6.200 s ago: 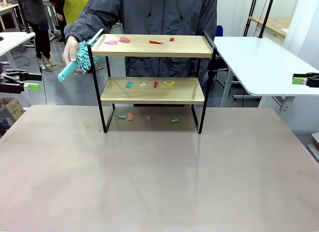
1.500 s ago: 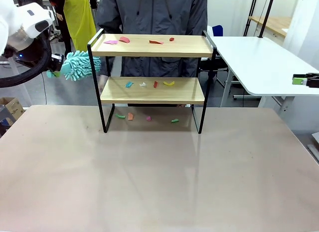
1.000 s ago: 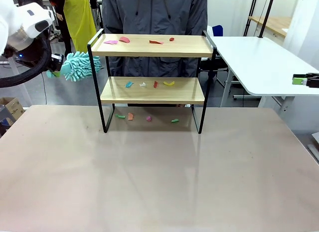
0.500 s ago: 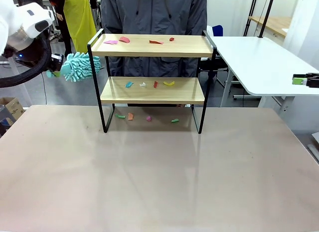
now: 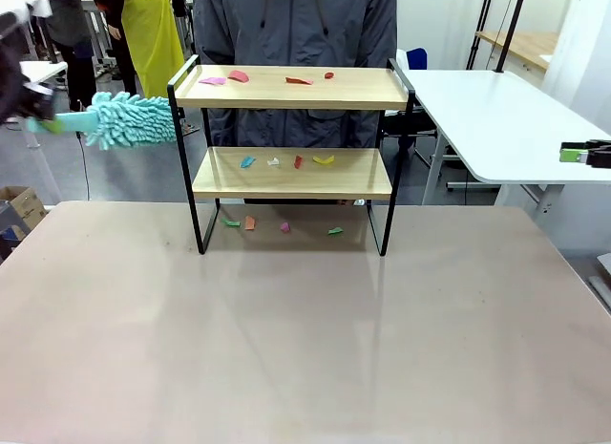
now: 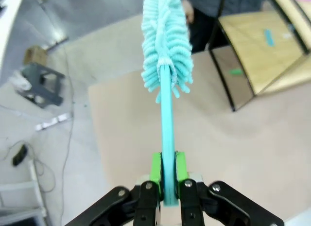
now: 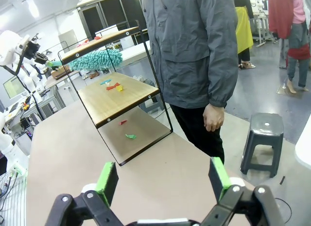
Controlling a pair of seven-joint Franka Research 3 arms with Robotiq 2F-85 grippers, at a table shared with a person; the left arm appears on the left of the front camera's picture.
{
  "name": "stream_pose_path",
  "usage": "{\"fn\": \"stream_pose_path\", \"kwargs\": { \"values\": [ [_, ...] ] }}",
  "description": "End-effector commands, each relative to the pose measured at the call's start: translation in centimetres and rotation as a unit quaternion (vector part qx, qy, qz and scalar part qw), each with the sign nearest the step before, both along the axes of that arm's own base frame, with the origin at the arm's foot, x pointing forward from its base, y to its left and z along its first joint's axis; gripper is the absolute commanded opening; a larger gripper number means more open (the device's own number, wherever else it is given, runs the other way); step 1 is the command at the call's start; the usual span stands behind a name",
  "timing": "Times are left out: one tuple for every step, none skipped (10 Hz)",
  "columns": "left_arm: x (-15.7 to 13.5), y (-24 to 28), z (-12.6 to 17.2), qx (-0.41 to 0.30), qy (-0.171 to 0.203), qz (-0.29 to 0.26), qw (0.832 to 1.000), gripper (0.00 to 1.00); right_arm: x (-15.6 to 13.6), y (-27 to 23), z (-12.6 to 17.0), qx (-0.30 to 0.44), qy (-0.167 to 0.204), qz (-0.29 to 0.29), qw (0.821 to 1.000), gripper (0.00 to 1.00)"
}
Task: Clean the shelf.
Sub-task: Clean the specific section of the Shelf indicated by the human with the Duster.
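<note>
**Duster swinging level toward the shelf's top tier**
Front view: the duster (image 5: 134, 119) is tipping flat from its earlier slant, its head reaching beside the left rail of the shelf (image 5: 363, 89), whose paper scraps (image 5: 298, 80) are lying unswept, so wiping is likely starting. Left wrist view: the left gripper (image 6: 167, 167) is clamping the duster's handle. Right wrist view: the right gripper (image 7: 163, 180) is hanging open, well apart from the shelf.

No text, label, brand, number or sign can be read on the two-tier shelf of light wooden boards in a thin black metal frame (image 5: 368, 86), nor on anything around it.
</note>
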State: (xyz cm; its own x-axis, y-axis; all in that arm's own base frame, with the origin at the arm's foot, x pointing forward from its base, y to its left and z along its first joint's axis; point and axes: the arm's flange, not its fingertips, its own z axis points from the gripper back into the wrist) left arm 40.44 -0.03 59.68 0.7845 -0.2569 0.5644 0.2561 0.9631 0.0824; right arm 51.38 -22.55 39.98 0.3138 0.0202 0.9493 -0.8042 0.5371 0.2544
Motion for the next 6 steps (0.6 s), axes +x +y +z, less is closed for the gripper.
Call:
{"fn": "stream_pose_path", "kwargs": {
  "values": [
    [-2.7,2.8,2.1,0.032,0.022,-0.09,0.995,0.14,0.1,0.2,0.2,-0.002,-0.002,-0.001,1.0,1.0],
    [-3.7,4.2,3.2,0.05,0.032,-0.115,0.992,0.14,0.1,0.2,0.2,-0.002,-0.002,-0.001,1.0,1.0],
    [-5.0,5.3,3.9,0.074,0.042,-0.138,0.987,0.14,0.1,0.2,0.2,-0.002,-0.002,-0.001,1.0,1.0],
    [-6.5,6.0,4.2,0.086,0.06,-0.187,0.977,0.14,0.1,0.2,0.2,-0.002,-0.002,-0.001,1.0,1.0],
    [-7.2,6.5,4.7,0.109,0.085,-0.241,0.961,0.14,0.1,0.2,0.2,-0.002,-0.002,-0.001,1.0,1.0],
    [-7.8,7.2,5.0,0.119,0.115,-0.294,0.942,0.14,0.1,0.2,0.2,-0.002,-0.002,-0.001,1.0,1.0]
  ]
}}
